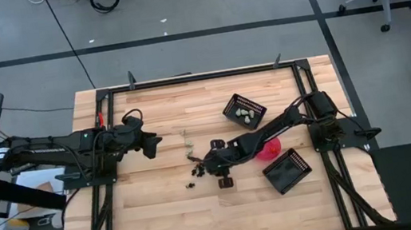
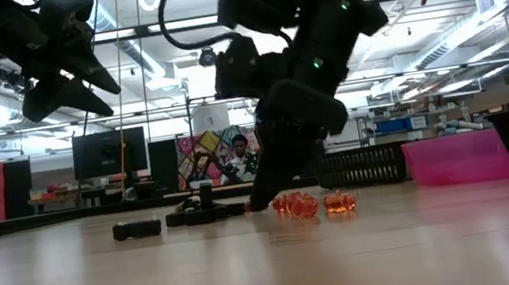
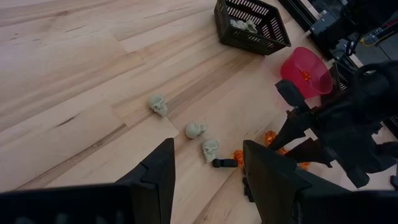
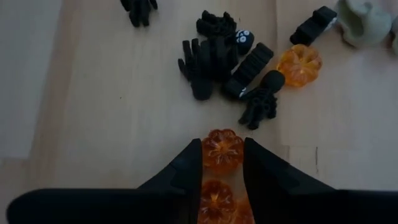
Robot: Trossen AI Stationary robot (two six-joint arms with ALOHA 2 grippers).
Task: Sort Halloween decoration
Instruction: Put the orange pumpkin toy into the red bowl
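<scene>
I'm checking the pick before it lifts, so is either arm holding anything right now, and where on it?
The right gripper has its fingers on the two sides of an orange pumpkin that rests on the table. The left gripper holds nothing.

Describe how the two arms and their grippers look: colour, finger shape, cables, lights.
Both arms are dark, nearly black, jointed links. The left gripper has two broad, flat matte-black fingers that taper toward the tips. The right gripper has the same black wedge-shaped fingers. Black cables loop along both arms, seen in the high and low views. Small green lights glow on the right arm's housing in the low view.
</scene>
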